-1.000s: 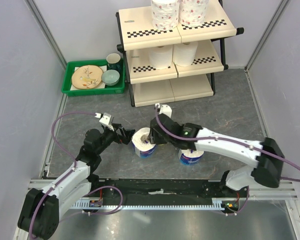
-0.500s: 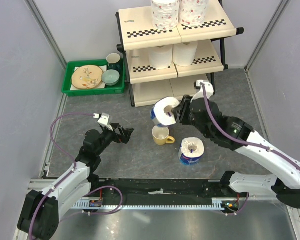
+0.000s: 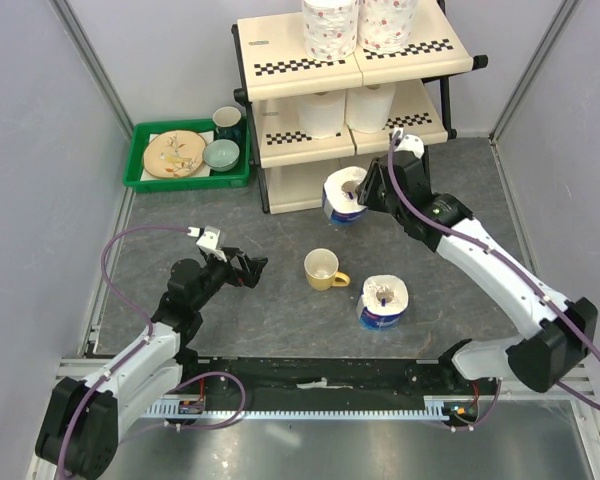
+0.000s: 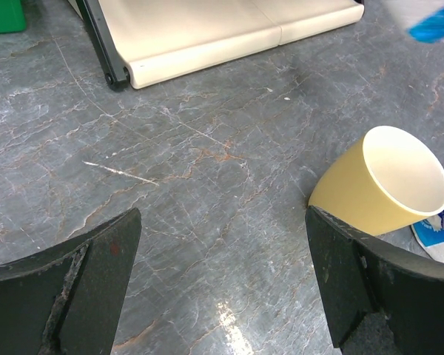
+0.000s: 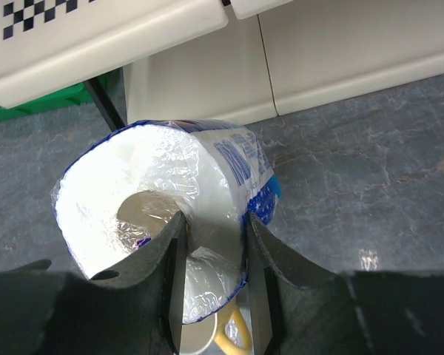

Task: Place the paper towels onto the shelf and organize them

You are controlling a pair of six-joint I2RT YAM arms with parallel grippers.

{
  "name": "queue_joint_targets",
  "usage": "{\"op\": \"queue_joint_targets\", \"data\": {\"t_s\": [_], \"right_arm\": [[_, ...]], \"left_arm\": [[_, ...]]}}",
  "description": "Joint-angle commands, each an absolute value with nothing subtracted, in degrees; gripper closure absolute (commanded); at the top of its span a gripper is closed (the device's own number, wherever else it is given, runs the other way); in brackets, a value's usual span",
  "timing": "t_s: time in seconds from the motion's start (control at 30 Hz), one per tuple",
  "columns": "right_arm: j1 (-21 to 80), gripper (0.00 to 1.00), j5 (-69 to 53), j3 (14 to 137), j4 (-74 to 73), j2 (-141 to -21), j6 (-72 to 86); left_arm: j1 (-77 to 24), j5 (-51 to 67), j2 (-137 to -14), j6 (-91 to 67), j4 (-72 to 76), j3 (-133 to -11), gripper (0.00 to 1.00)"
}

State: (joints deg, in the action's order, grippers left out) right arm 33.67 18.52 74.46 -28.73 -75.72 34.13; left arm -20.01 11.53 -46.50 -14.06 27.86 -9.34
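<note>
Top external, right gripper clamps wrapped roll, near shelf edge

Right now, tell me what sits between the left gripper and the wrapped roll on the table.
The yellow mug stands between the left gripper and that roll, seen in the top view.

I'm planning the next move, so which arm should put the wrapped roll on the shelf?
Right. The right fingers are shut on the wrapped roll, close to the shelf and its bottom level. The left fingers are open and empty, back near the mug.
</note>
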Motion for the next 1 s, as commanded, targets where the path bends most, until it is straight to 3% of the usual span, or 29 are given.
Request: {"op": "queue_joint_targets", "data": {"t_s": [0.0, 0.5, 0.97], "right_arm": [[30.85, 0.76, 12.57, 74.09, -18.99, -79.18, 33.57], [25.93, 0.76, 11.42, 75.06, -4.84, -95.79, 37.44], [25.75, 0.76, 13.97, 78.05, 7.73, -103.62, 41.13]], "left_arm": [[-20.21, 11.34, -46.67, -14.59, 29.09, -9.84, 0.01], [-20.21, 12.66, -47.2, -14.59, 29.62, -10.02, 0.01], [-20.21, 13.01, -47.9, -14.5, 29.79, -10.19, 0.01]]}}
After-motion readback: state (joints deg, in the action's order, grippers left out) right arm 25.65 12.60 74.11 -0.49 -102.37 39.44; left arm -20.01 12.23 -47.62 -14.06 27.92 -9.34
